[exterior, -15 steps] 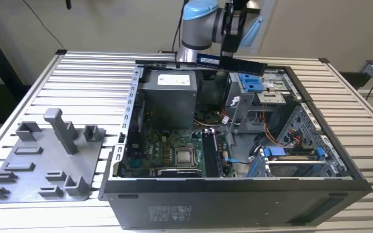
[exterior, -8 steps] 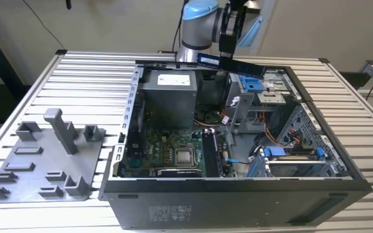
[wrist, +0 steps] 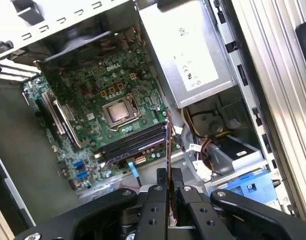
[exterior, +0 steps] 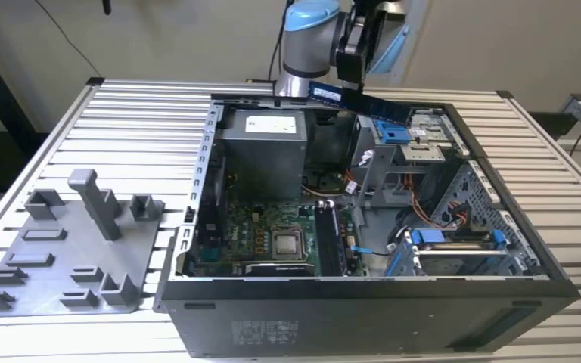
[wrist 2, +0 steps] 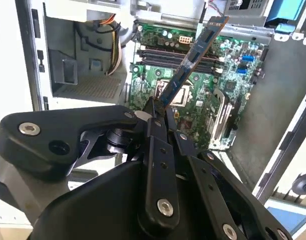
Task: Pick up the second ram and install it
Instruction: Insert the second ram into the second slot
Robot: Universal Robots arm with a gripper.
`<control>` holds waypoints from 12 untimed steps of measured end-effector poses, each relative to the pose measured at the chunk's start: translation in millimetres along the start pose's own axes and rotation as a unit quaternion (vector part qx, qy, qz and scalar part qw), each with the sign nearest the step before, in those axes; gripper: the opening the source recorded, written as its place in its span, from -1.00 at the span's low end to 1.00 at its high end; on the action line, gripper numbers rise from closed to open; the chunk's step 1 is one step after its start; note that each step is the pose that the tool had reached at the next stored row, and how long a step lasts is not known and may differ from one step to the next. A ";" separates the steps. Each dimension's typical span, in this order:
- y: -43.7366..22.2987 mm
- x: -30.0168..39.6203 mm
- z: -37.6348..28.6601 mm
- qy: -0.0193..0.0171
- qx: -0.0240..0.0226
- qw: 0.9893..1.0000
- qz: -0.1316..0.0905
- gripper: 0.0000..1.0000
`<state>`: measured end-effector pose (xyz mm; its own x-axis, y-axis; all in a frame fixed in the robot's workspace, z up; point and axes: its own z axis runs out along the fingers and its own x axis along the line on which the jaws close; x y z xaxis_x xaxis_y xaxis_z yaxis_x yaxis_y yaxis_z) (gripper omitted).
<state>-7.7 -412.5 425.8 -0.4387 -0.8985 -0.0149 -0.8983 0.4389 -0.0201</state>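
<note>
The second ram (exterior: pixel 359 103), a long dark-blue stick, hangs tilted in the air over the back edge of the open computer case (exterior: pixel 371 302). My gripper (exterior: pixel 344 87) is shut on it near its middle. In the second wrist view the ram (wrist 2: pixel 194 54) sticks out from my fingertips (wrist 2: pixel 151 116) over the green motherboard (wrist 2: pixel 228 80). The first wrist view has the ram (wrist: pixel 169 142) edge-on above the gripper (wrist: pixel 169 184), close to the long black memory slots (wrist: pixel 132 144). The motherboard (exterior: pixel 270 223) lies on the case floor, well below the ram.
A grey plastic tray (exterior: pixel 28 261) with upright posts lies on the slatted table at the exterior view's left. Inside the case are a grey power supply (exterior: pixel 260 144), loose cables (exterior: pixel 356 181) and blue drive brackets (exterior: pixel 452 238). The case walls rise around the motherboard.
</note>
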 end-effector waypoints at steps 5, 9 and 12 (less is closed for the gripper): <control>0.0 0.0 0.5 0.001 0.001 0.999 0.035 -0.73; 0.0 0.0 0.9 0.002 0.001 0.998 0.063 -0.73; 0.0 0.0 1.2 0.002 0.002 0.996 0.084 -0.73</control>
<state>-7.7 -412.5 424.5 -0.5831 -0.8123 -0.0134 -0.8120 0.5832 -0.0210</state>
